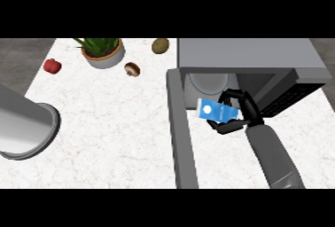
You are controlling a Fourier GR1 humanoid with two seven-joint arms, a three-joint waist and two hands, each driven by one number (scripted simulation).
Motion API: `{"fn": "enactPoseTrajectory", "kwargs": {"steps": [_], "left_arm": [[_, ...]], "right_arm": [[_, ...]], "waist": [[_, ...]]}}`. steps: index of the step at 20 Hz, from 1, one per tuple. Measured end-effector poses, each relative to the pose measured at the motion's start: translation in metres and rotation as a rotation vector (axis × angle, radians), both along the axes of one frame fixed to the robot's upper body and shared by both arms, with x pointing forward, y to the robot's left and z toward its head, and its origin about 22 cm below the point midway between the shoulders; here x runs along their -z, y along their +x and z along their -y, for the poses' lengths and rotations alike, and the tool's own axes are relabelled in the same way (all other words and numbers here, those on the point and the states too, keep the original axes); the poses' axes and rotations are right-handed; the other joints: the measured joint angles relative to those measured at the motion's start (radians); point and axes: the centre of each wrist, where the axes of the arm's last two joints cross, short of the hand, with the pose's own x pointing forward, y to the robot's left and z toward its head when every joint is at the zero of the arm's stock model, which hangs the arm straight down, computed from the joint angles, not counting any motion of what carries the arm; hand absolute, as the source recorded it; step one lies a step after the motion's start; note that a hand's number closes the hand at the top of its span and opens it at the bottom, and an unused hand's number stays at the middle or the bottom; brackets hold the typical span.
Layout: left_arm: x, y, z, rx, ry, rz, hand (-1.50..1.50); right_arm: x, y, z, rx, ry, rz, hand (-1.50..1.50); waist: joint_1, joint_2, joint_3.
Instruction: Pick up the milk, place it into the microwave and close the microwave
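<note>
- Milk carton [216,111] is held in the right hand [237,116], fingers and thumb curled round it; carton sits just in front of the open microwave [252,55] mouth, above the counter [111,128], not yet inside.
- Step in hand is judged as insertion: carton should be kept on its side and carried forward over the sill onto the turntable plate [208,81], then released only once it is set down.
- Door [181,133] is swung wide open at the left of the cavity; hand should be drawn clear before the door is pushed shut.
- Left hand is not seen.
- Microwave cavity: only the turntable plate is seen inside, nothing on it.
- Plant pot [103,56] holds a green plant.
- Grey cylinder [26,126] lies at the left edge; contents cannot be told.
</note>
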Motion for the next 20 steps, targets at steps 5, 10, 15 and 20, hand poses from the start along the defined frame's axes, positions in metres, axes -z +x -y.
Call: {"fn": "enactPoseTrajectory", "kwargs": {"steps": [5, 10, 15, 20], "left_arm": [[0.001, 0.003, 0.003, 0.006, -0.003, -0.001, -1.5], [0.006, 0.005, -0.008, 0.007, -0.008, -0.008, -1.5], [0.011, 0.007, -0.018, 0.022, -0.008, -0.02, -1.5], [0.017, 0.02, -0.025, 0.043, -0.006, -0.017, -1.5]], "right_arm": [[-0.032, 0.02, -0.024, 0.04, 0.0, -0.002, 1.5], [-0.064, 0.047, -0.036, 0.047, -0.032, -0.042, 1.5], [-0.081, 0.065, -0.037, 0.103, -0.088, -0.054, 1.5], [-0.088, 0.075, -0.037, 0.205, -0.144, -0.046, 1.5]], "waist": [[0.001, 0.001, 0.0], [0.011, 0.007, 0.001], [0.027, 0.018, 0.004], [0.048, 0.029, 0.004]]}}
